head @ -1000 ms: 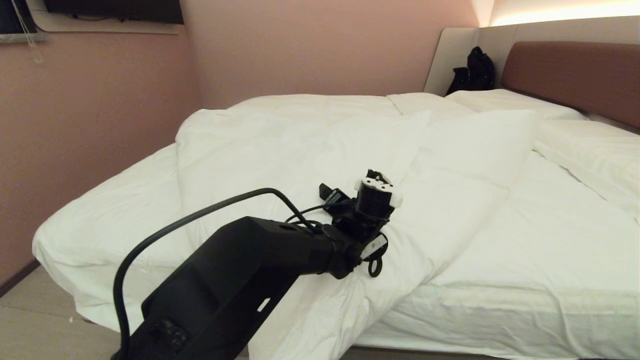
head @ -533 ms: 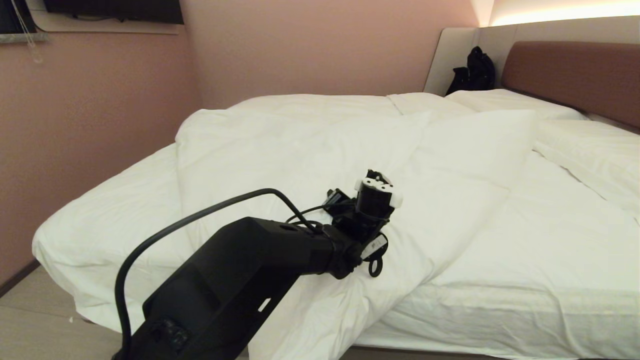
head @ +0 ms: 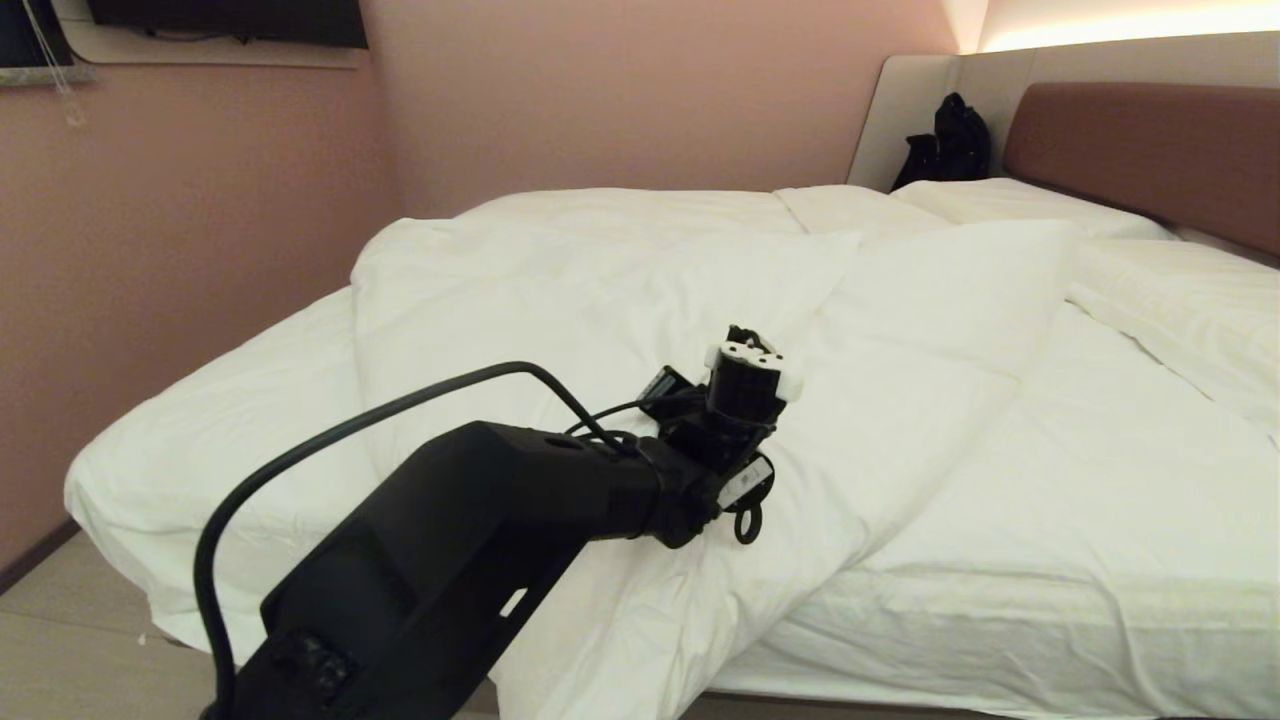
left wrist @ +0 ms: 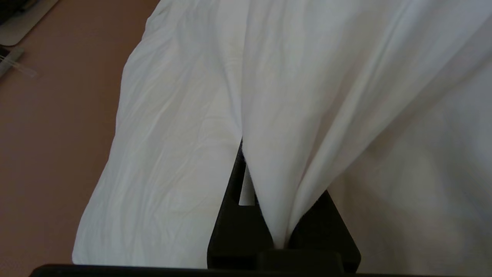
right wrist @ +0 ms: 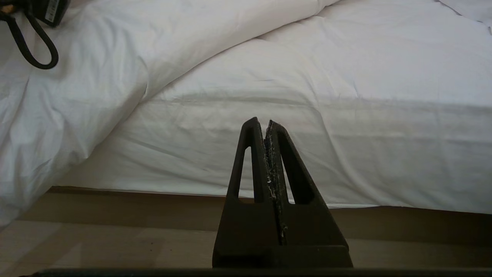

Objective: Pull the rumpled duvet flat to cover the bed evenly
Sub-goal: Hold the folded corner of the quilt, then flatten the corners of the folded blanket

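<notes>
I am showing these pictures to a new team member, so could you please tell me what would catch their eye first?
First, the black left arm stretching out over the bed, its left pincer shut on a fold of the rumpled white duvet. The duvet lies bunched toward the left side, leaving the right of the mattress bare. The right pincer is shut and empty, low by the bed's near edge.

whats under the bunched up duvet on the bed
The duvet lies on the bed's white sheeted mattress, bare to its right. What it covers stays hidden.

head high, wrists close on bed (head: 1050,520)
</notes>
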You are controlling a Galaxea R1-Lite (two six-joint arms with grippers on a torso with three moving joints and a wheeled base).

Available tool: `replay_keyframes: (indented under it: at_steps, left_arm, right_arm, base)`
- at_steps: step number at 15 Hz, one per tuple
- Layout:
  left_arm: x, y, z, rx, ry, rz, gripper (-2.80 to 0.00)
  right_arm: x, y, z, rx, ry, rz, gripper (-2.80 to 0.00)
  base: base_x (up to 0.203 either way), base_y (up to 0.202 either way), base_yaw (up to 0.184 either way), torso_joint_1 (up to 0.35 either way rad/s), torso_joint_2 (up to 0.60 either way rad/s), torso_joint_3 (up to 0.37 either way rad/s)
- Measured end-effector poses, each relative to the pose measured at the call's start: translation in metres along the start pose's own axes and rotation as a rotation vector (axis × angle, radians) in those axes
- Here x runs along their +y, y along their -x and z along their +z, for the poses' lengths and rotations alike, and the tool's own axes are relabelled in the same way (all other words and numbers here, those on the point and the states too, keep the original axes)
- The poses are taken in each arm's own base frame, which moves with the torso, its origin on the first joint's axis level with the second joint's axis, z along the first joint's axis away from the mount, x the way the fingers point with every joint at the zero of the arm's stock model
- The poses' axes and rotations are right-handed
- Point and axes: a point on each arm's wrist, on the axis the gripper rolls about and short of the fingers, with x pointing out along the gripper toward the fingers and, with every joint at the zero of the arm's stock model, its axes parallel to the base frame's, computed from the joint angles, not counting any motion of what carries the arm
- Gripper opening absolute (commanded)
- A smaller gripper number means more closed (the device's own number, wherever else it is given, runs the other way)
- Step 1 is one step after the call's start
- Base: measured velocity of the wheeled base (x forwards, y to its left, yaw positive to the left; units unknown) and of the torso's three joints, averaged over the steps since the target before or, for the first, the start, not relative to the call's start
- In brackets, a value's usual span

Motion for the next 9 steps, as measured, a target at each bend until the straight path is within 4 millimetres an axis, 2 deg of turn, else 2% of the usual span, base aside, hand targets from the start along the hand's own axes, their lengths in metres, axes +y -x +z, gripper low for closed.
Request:
replay_keyframes:
  at_steps: [6, 9]
  left_arm:
    - [0.024, 0.014, -0.002, 0.058, -0.050, 0.040, -2.80]
    - [0.045, 0.024, -0.002, 0.083, -0.061, 0.073, -2.80]
  right_arm:
    - [0.000, 0.000, 0.000, 0.000, 0.000, 0.000, -2.80]
    - [0.000, 0.000, 0.000, 0.000, 0.000, 0.000, -2.80]
  base:
    - [0.000, 0.000, 0.000, 0.000, 0.00, 0.000]
    - [0.000, 0.000, 0.000, 0.000, 0.00, 0.000]
